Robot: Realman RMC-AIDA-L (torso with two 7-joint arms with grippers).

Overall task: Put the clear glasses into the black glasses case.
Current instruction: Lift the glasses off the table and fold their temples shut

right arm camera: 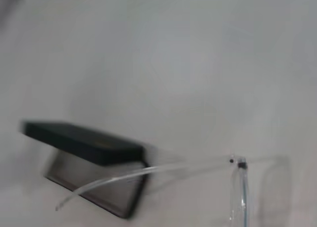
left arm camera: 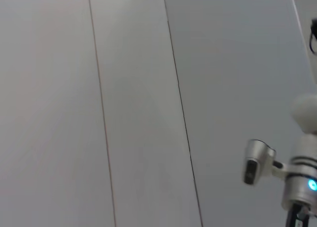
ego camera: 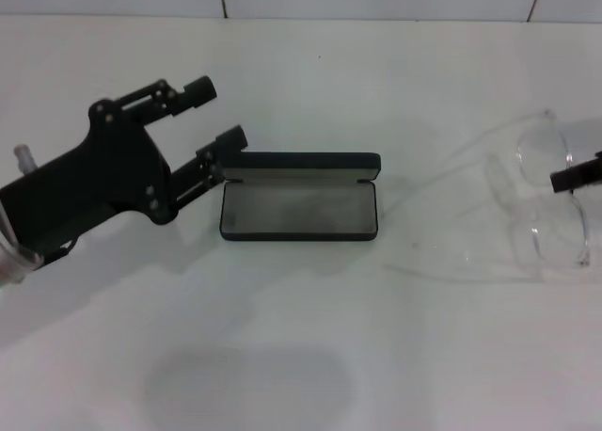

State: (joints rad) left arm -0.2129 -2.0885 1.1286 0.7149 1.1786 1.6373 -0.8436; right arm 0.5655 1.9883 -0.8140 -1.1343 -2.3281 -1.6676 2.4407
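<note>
Your right hand shows only a dark tip at the bridge of the clear glasses; it grips them, almost closed. The glasses sit off to the side of the open black case, arms unfolded and pointing toward it. Your left hand hovers spread open and empty just beside the case's far end. Judging by this, you are not yet at the step of putting them in the case: next, bring your left hand to the glasses to handle their arms.

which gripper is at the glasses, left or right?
The right gripper, at the clear glasses on the table's right side. The left gripper sits open beside the black glasses case.
</note>
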